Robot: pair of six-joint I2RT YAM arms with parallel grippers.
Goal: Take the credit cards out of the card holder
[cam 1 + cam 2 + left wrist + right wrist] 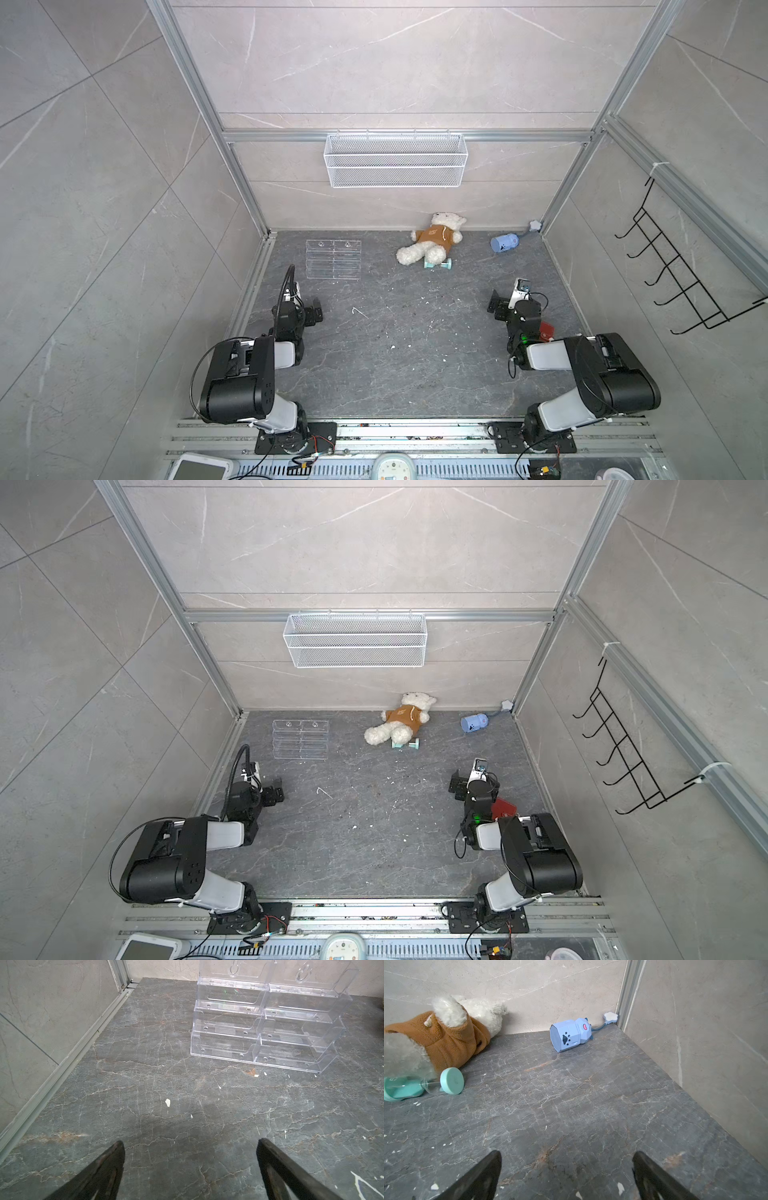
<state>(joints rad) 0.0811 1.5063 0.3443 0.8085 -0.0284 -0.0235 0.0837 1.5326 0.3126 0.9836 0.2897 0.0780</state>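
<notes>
Poised with jaws wide and empty, seemingly for a first reach: right gripper near the flat red leather-like card holder, left gripper well apart.

1. This is a robotics lab test cell: an aluminium frame holds grey marble-look panels around a dark stone-look floor.
2. The left arm at 7 o'clock and the right arm at 5 o'clock are bolted to a metal rail at 6 o'clock.
3. Unrelated props are set out: a wire basket at 12 o'clock, a hook rack at 3 o'clock, a plush bear and a blue toy near 1 o'clock, and a clear rack at 11 o'clock.
</notes>
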